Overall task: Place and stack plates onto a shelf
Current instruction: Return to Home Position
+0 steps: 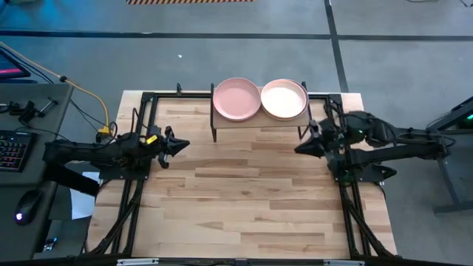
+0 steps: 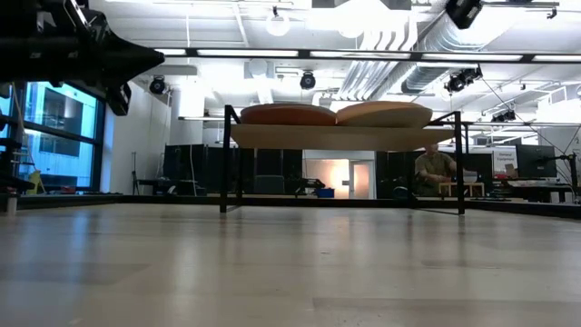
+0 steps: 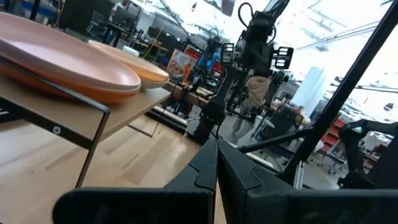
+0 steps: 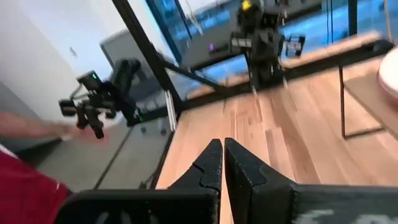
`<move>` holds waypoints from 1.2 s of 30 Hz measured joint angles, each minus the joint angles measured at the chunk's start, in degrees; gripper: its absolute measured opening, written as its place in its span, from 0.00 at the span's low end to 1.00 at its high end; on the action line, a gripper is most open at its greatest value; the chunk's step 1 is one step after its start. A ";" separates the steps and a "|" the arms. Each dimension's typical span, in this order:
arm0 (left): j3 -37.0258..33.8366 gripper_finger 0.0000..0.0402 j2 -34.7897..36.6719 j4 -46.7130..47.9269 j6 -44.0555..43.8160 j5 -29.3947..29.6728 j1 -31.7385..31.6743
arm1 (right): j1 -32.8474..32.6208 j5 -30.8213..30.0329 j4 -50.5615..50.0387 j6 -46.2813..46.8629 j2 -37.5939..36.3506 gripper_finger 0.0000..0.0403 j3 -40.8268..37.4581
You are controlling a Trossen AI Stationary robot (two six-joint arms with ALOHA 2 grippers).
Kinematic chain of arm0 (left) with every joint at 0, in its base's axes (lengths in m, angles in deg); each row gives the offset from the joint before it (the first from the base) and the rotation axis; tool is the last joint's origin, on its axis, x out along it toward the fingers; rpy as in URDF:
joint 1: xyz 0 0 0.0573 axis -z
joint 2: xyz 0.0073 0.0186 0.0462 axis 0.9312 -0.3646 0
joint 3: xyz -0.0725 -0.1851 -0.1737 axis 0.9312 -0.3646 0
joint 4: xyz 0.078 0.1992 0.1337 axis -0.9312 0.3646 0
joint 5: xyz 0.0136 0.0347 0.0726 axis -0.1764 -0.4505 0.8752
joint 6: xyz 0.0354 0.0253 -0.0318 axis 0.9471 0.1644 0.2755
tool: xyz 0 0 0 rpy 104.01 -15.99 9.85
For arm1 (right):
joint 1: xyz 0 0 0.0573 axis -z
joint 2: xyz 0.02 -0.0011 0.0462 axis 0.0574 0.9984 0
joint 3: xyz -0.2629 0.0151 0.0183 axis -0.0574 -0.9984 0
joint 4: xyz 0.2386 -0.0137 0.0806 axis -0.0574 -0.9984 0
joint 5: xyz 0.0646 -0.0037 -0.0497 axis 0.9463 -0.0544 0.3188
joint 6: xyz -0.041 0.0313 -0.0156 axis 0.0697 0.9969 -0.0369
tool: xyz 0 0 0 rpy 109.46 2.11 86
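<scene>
Two stacks of plates rest side by side on the shelf (image 1: 259, 122) at the table's far edge. A pink plate (image 1: 236, 98) tops the left stack and a pale peach plate (image 1: 284, 98) tops the right one; the plates below them are hidden. In the low view the stacks (image 2: 334, 114) sit on the wood board. My left gripper (image 1: 185, 145) is shut and empty at the table's left, left of the shelf. My right gripper (image 1: 299, 148) is shut and empty at the table's right, near the shelf's right leg. Both show shut in the wrist views (image 3: 216, 163) (image 4: 223, 163).
Black frame rails (image 1: 137, 185) run along the table's left and right sides. A keyboard and mouse (image 1: 15, 151) sit on a side desk to the left. A person (image 2: 438, 168) sits in the room beyond the table. A red sleeve (image 4: 25, 186) shows beside the table.
</scene>
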 joint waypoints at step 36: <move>0.00 0.00 0.00 0.44 0.02 0.04 0.00 | -3.46 -6.45 31.93 8.83 -26.30 0.00 -43.17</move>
